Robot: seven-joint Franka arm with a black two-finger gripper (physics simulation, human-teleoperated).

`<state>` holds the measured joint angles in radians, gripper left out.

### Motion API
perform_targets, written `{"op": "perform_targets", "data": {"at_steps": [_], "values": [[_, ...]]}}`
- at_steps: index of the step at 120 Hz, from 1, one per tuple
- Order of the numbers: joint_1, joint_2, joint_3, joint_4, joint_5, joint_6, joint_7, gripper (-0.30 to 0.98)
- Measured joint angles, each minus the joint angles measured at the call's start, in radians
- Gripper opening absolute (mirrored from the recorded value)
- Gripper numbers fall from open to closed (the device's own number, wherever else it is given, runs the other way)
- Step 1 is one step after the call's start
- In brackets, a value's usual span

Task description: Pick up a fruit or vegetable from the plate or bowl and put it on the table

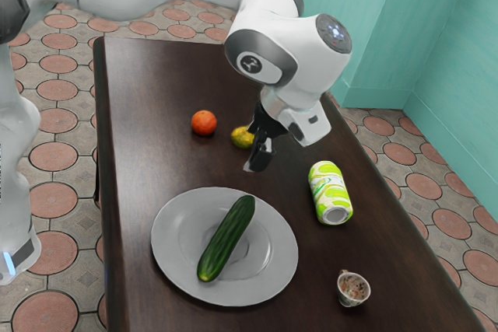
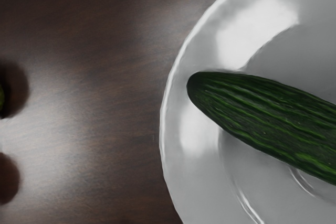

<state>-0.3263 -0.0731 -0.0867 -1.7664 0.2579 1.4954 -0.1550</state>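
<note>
Gripper (image 1: 257,162): pointing down over the table (image 1: 148,169), beyond the plate's far rim and toward the exterior view's right; how far it is open I cannot tell, so neither released nor clenched can be read
Cucumber (image 1: 226,237): on the plate, lying down, well inside the outer edge at its near end and reaching onto the far part of the rim
Cucumber's long axis: slanting across the plate; dark green end far and to the exterior view's right, paler yellowish end near and to the left; the wrist view shows the dark end pointing toward the plate's edge
Plate (image 1: 173,258): grey and round, on the near part of the table; it bears the cucumber
Cup (image 1: 342,293): small, near and to the exterior view's right of the plate; brown and speckled inside, whether contents or pattern I cannot tell
Can (image 1: 329,190): lime green and white, lying on its side to the right of the plate; one metal end faces near
Orange fruit (image 1: 204,123): far side of the plate, on the bare wood
Yellow-green fruit (image 1: 241,138): just right of the orange one; partly hidden behind the gripper
</note>
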Motion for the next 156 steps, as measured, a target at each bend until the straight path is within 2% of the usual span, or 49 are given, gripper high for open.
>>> {"op": "perform_targets", "data": {"at_steps": [10, 24, 34, 44, 56, 70, 81, 96, 109, 130, 156], "values": [[0.031, -0.003, 0.005, 0.003, -0.001, 0.078, 0.006, 0.69], [0.019, -0.001, 0.01, -0.011, -0.051, 0.172, -0.059, 0.69], [-0.02, 0.0, -0.001, -0.019, -0.1, 0.171, -0.231, 0.69], [-0.082, 0.001, 0.026, -0.031, -0.197, 0.154, -0.424, 0.69], [-0.065, -0.001, 0.038, -0.046, -0.279, 0.14, -0.639, 0.69], [-0.052, -0.022, 0.056, -0.097, -0.318, 0.138, -0.838, 0.69], [-0.073, -0.072, 0.062, -0.2, -0.302, 0.175, -0.954, 0.69], [-0.124, -0.107, 0.062, -0.3, -0.217, 0.261, -1.069, 0.69], [-0.129, -0.111, 0.062, -0.337, -0.18, 0.342, -1.151, 0.69], [-0.152, -0.116, 0.062, -0.376, -0.163, 0.453, -1.274, 0.69], [-0.152, -0.155, 0.066, -0.45, -0.178, 0.509, -1.386, 0.69]]}}
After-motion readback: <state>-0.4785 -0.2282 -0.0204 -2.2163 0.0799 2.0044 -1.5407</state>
